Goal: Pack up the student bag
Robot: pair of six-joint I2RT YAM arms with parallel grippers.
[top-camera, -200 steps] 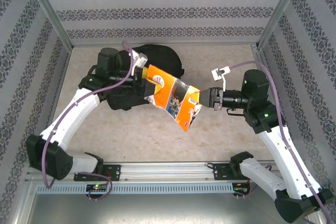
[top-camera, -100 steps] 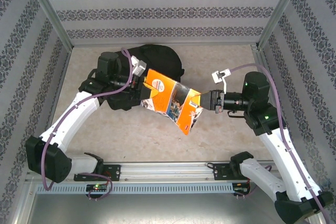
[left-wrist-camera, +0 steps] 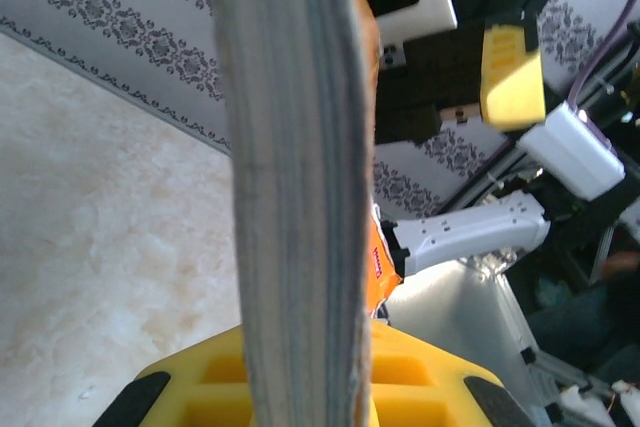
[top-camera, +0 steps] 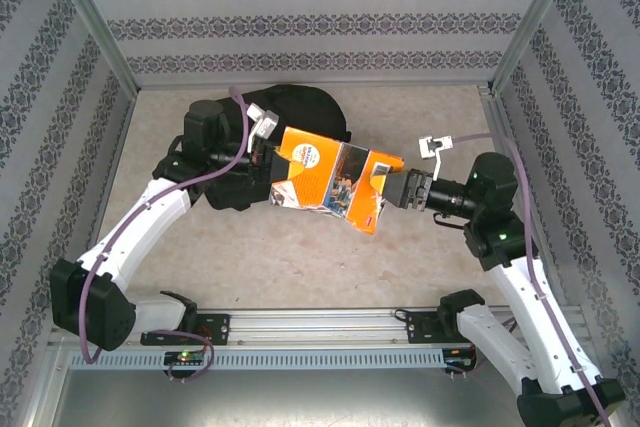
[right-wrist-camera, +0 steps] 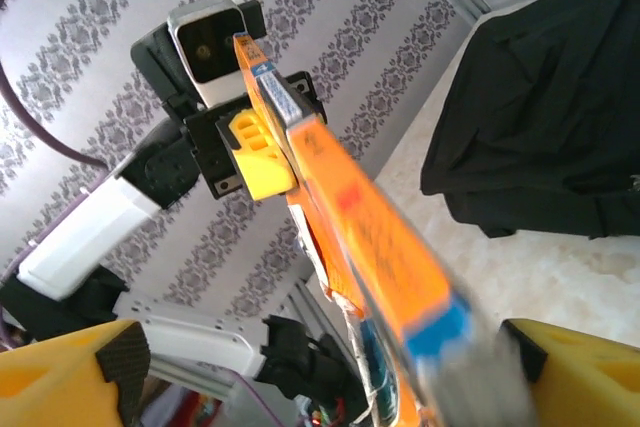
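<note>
An orange book [top-camera: 335, 179] with a torn cover hangs above the table between my two arms. My left gripper [top-camera: 268, 155] is shut on its left end; in the left wrist view the grey page edge [left-wrist-camera: 300, 197] stands clamped between the yellow fingers [left-wrist-camera: 420, 382]. My right gripper [top-camera: 405, 190] is at the book's right end with its jaws wide open. In the right wrist view the book [right-wrist-camera: 370, 237] runs between the spread yellow fingers [right-wrist-camera: 70, 367] without touching them. The student bag [top-camera: 300, 112], a black backpack, lies behind the left gripper.
Patterned walls and metal posts [top-camera: 95, 27] enclose the beige table [top-camera: 300, 257]. A rail [top-camera: 320, 325] with both arm bases runs along the near edge. The bag [right-wrist-camera: 540, 117] also appears in the right wrist view.
The left gripper has shut on the book's left end. The right gripper, earlier shut on the book's right end, has opened. The book has swung to lie more level.
</note>
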